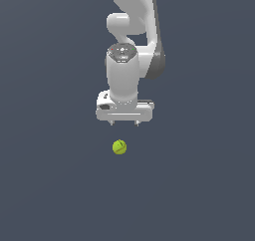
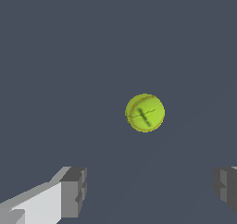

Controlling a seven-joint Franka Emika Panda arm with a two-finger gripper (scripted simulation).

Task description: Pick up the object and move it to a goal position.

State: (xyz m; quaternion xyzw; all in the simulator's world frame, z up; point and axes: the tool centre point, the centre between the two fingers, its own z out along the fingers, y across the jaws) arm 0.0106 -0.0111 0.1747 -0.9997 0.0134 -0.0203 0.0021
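Evenly lit, flat simulator render, fairly dim against the dark slate-blue desk (image 1: 50,185). Soft shading down the white glossy robot arm (image 1: 122,80). No cast shadow visible beneath the small yellow-green seamed ball (image 1: 119,147). No glare, no edge distortion. Coarse, slightly pixelated outlines in both views.

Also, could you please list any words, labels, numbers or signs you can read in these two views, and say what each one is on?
None can be read in either view.
Ball: only dark curved seam lines, no lettering.
Gripper: plain white, no label; a small dark mark on its body is too small to read.
Arm: no text.
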